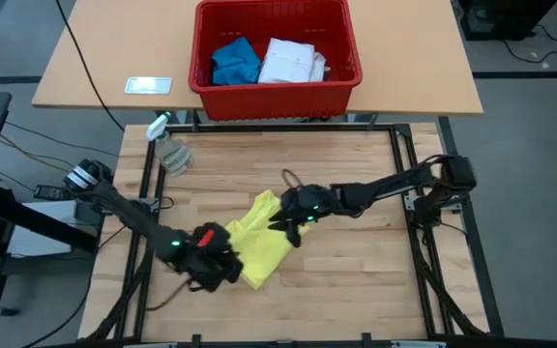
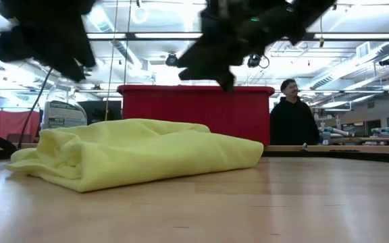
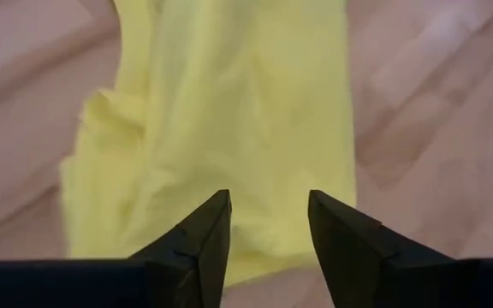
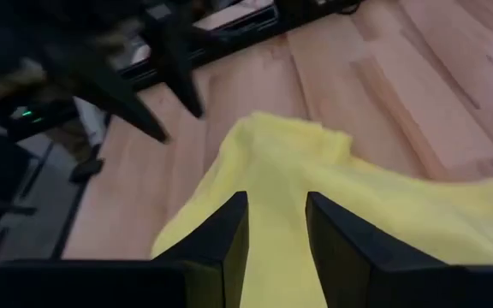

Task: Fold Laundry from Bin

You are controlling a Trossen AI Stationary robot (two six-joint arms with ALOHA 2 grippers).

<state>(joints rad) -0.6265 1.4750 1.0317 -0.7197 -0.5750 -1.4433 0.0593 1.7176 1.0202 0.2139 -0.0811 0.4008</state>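
The yellow T-shirt (image 1: 257, 242) lies folded into a thick bundle on the wooden table, resting on its underside (image 2: 140, 152). My left gripper (image 1: 222, 269) hangs open just above the bundle's near left end (image 3: 229, 128). My right gripper (image 1: 286, 228) hangs open above its far right part (image 4: 358, 197). In the low view both grippers (image 2: 73, 67) (image 2: 225, 82) stand clear above the cloth. The red bin (image 1: 274, 89) stands on the tan table beyond, holding a blue piece (image 1: 235, 60) and a white shirt (image 1: 291, 60).
A clear spray bottle (image 1: 167, 145) stands at the table's far left corner. A white flat item (image 1: 148, 85) lies on the tan table left of the bin. A person (image 2: 292, 115) stands behind the tables. Bare wood lies to the right of the shirt.
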